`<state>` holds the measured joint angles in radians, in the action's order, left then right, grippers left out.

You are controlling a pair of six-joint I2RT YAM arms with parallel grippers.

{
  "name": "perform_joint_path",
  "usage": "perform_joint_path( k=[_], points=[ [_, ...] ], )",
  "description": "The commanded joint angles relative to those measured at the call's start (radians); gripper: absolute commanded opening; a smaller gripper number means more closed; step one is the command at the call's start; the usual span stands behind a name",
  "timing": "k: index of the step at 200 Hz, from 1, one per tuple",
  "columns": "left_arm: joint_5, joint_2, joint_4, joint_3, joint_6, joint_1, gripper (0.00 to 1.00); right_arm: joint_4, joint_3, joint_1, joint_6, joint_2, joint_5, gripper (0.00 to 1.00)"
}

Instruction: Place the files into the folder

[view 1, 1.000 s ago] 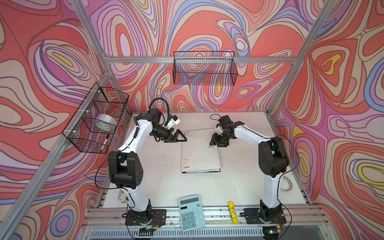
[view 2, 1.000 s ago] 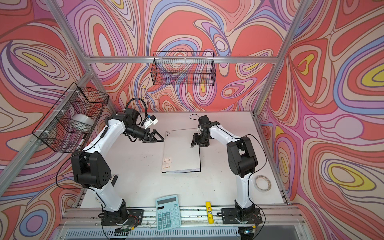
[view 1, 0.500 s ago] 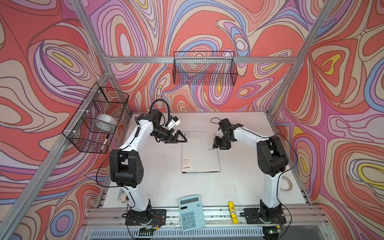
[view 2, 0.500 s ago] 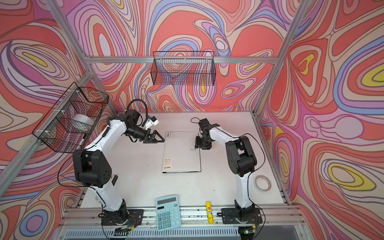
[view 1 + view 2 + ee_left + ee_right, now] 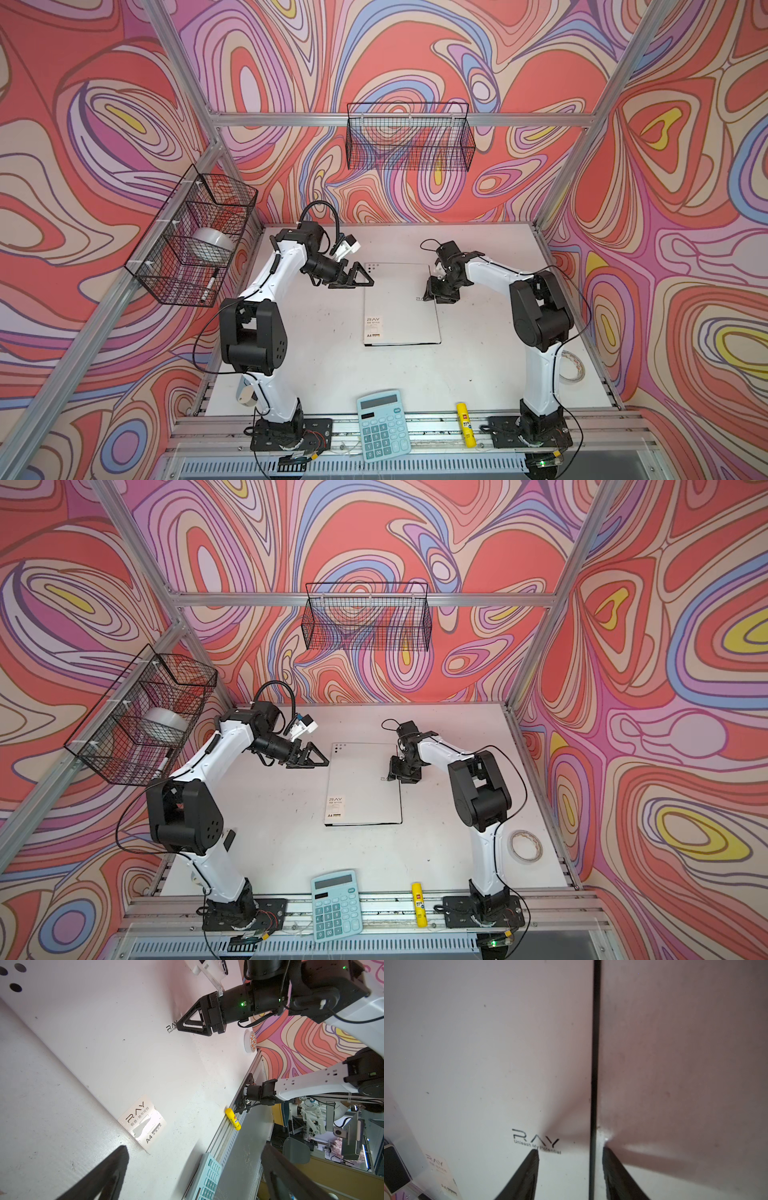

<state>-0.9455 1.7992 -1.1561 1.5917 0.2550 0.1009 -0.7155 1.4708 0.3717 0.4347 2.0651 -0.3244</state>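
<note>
The folder (image 5: 401, 309) lies closed and flat mid-table, white cover up, "RAY" printed on it, in both top views (image 5: 361, 789). The files are out of view. My right gripper (image 5: 436, 296) points down at the folder's right edge. In the right wrist view its jaws (image 5: 570, 1150) stand apart astride the black edge, one fingertip (image 5: 534, 1155) on the cover (image 5: 488, 1053), the other on the table. My left gripper (image 5: 368, 282) hovers wide open by the folder's far left corner, holding nothing; in its wrist view the gripper (image 5: 195, 1147) looks along the cover (image 5: 93, 1032).
A pale blue calculator (image 5: 384, 424) and a yellow glue stick (image 5: 465, 424) lie at the front rail. A tape roll (image 5: 525, 845) sits at the right edge. A wire basket (image 5: 191, 241) hangs on the left wall, another (image 5: 409, 137) on the back wall.
My right gripper has moved slightly toward the front along the folder's right edge and come down onto it. The left arm has hardly moved.
</note>
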Motion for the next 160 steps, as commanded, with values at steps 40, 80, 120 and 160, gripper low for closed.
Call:
perform_joint_path(
  k=[40,80,120,160],
  points=[
    [0.005,0.001,-0.015,0.042,-0.006,-0.018,1.00,0.023,-0.007,0.024,0.042,0.029,-0.051,0.52],
    [0.020,0.003,-0.016,0.045,-0.013,-0.021,1.00,0.040,0.027,0.050,0.070,0.049,-0.087,0.52],
    [0.060,-0.001,-0.005,0.051,-0.022,-0.024,1.00,0.040,0.062,0.053,0.075,0.063,-0.067,0.52],
    [0.210,-0.043,0.101,0.003,-0.092,-0.039,1.00,0.004,0.095,0.045,0.039,0.010,0.159,0.54]
  ],
)
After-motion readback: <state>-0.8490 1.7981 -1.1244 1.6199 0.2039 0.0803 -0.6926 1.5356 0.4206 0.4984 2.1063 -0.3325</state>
